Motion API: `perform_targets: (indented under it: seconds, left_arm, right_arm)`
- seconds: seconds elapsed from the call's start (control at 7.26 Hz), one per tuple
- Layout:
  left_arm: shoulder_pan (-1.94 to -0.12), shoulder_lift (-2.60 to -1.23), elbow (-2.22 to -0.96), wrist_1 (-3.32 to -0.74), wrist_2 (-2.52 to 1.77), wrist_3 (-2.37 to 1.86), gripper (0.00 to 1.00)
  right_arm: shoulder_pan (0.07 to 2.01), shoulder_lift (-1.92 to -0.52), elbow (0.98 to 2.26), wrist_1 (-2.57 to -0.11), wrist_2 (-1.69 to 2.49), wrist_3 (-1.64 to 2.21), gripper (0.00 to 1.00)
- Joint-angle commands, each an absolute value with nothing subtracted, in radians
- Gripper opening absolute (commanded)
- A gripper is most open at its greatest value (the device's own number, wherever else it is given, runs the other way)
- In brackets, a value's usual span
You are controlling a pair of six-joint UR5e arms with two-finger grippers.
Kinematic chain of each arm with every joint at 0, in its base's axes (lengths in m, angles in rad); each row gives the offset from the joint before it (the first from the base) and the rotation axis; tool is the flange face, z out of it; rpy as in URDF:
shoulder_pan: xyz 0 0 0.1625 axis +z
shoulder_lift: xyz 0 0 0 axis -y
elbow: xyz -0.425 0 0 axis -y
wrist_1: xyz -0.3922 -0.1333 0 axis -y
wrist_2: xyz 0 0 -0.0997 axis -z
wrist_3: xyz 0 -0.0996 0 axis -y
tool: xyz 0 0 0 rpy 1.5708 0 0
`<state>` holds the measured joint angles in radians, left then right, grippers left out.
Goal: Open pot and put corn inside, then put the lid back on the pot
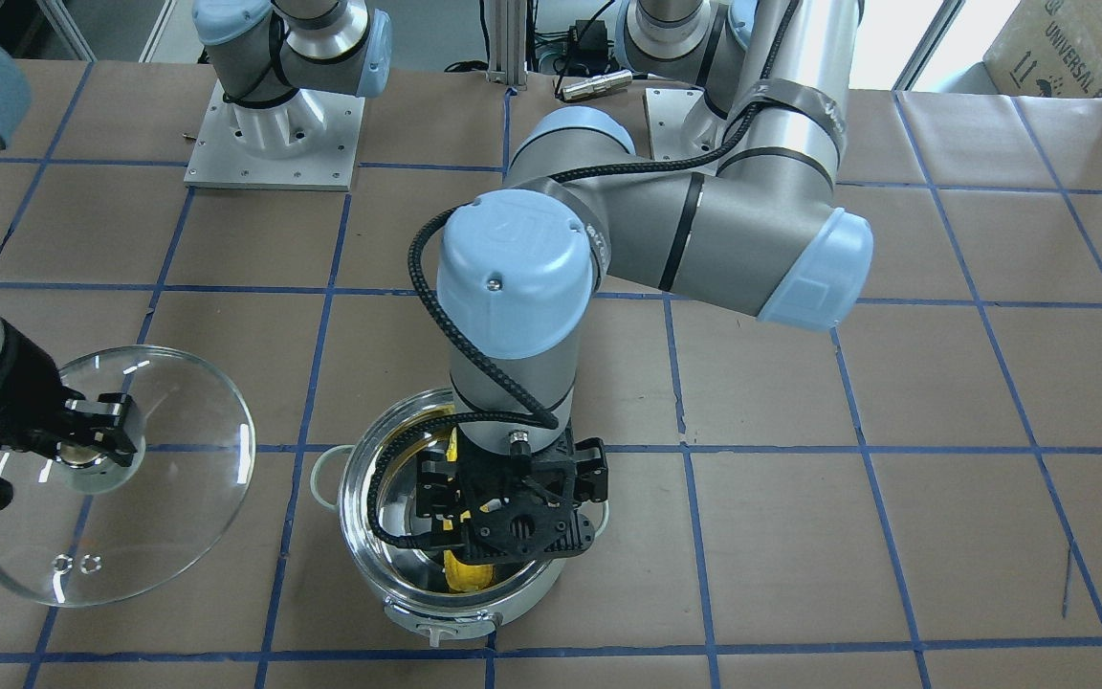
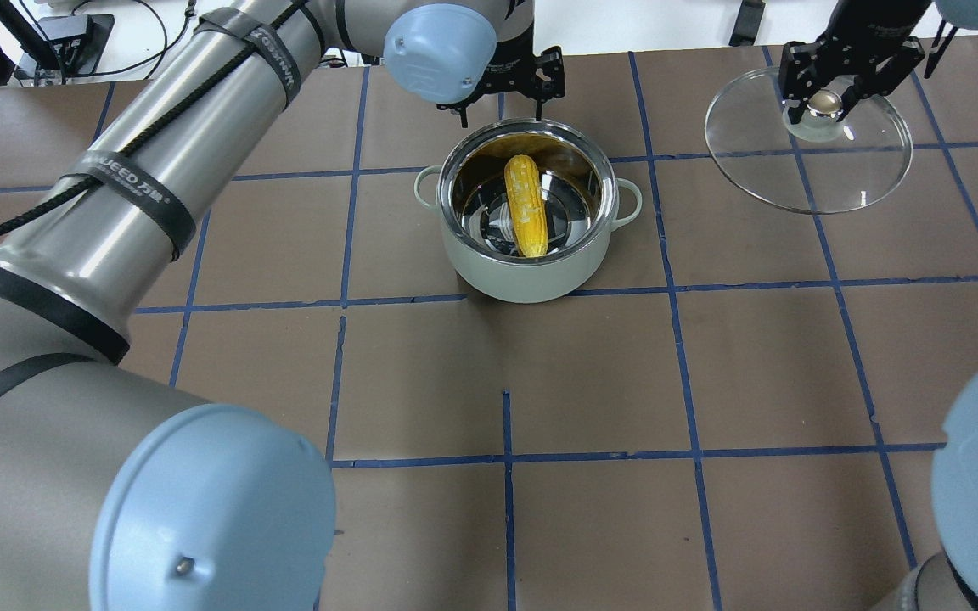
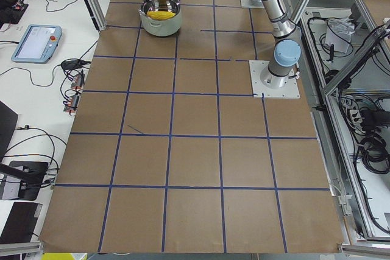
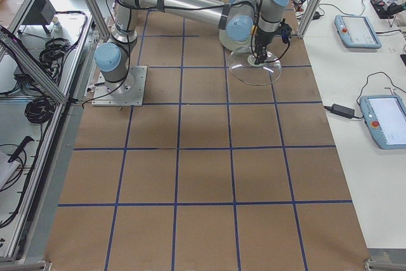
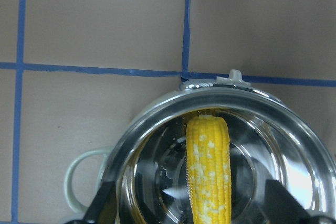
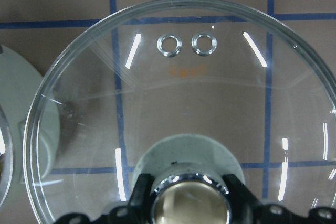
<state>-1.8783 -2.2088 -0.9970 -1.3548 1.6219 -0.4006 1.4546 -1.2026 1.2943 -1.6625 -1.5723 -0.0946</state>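
Observation:
The mint-green pot (image 2: 523,276) stands uncovered on the brown table, with the yellow corn (image 2: 525,204) lying inside on its steel floor. My left gripper (image 2: 502,98) hangs open just above the pot's far rim and holds nothing. In the left wrist view its fingers (image 5: 100,208) stand wide apart on either side of the corn (image 5: 210,171). My right gripper (image 2: 829,89) is shut on the knob of the clear glass lid (image 2: 820,178). It holds the lid, slightly tilted, to the right of the pot. The knob and vent rings show in the right wrist view (image 6: 199,103).
My left arm's forearm (image 2: 141,178) stretches across the table's left half towards the pot. Both arm bases stand on metal plates (image 1: 274,134) at the robot's edge. Tablets and cables (image 4: 358,30) lie on the side benches beyond the table's far edge.

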Motion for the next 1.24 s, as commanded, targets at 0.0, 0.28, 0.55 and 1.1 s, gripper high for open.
perform_targets:
  seconds: [0.0, 0.28, 0.55, 1.1]
  left_arm:
    - [-1.830, -2.154, -1.008, -1.423, 1.621, -0.359, 1.00]
    - [-1.754, -2.125, -1.012, -1.468, 1.611, -0.216, 1.00]
    - [-1.663, -2.082, -1.011, -1.480, 1.571, -0.094, 1.00]
    - [-1.459, -2.072, -1.008, -1.477, 1.419, 0.061, 1.00]
  right_arm:
    - [1.535, -1.215, 1.299, -1.654, -1.569, 0.012, 0.07]
    - [1.645, -1.218, 1.305, -1.672, -1.581, 0.089, 0.07]
    - [1.683, -1.212, 1.301, -1.678, -1.566, 0.199, 0.07]
    - [1.859, -1.109, 1.292, -1.865, -1.581, 0.396, 0.07]
